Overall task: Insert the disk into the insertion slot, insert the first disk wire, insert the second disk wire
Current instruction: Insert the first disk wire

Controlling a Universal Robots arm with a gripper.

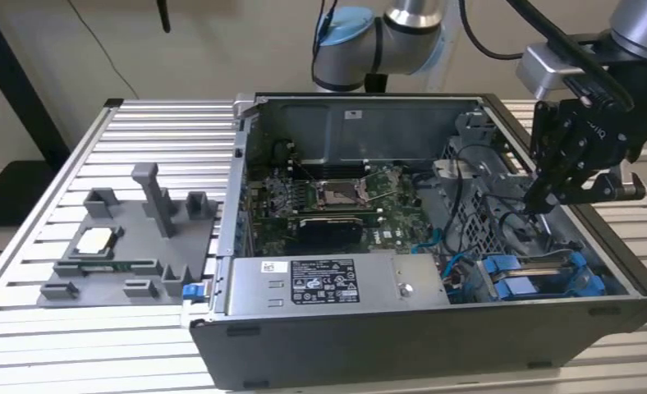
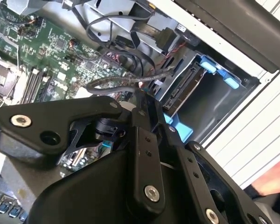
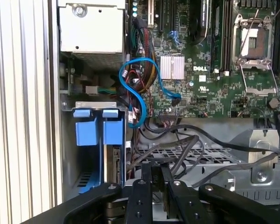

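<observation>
Far out at nine o'clock in the exterior view, on the ribbed metal table (image 1: 39, 328): a matte grey plastic tray (image 1: 137, 246) with upright posts and shallow pockets, and a pale square chip (image 1: 96, 240) lying in one of them. Bare slats all round, open room out to the table edge.

At the centre, an open sheet-metal computer case (image 1: 411, 353) with thin straight walls standing on every side. Inside, toward ten o'clock, a flat green circuit board (image 1: 335, 197), crowded with sockets and small parts. At six o'clock, hard against the near wall, a smooth grey metal box (image 1: 323, 283) with a black-and-white label.

At four o'clock of the case, in the corner bay: the disk (image 1: 537, 267), seated in its slot and clipped in a glossy bright blue plastic frame (image 1: 510, 279). Shown in the first wrist view as a flat silver-grey slab (image 3: 115, 163) on edge, set away from the case's side wall, with a wide empty gap on that side. In the second wrist view (image 2: 184, 88), dark connector edge facing a tangle of cables.

At three o'clock, toward the exterior view's right: a black jointed gripper (image 1: 534, 203) hanging inside the case walls, above a perforated metal shelf (image 3: 177, 156) and loose black cables (image 3: 214, 140). Fingers (image 3: 144, 179) drawn close together, only a narrow gap between. Tips right at a mesh-sleeved cable (image 2: 116, 83); most likely pinched, not merely touched.
</observation>
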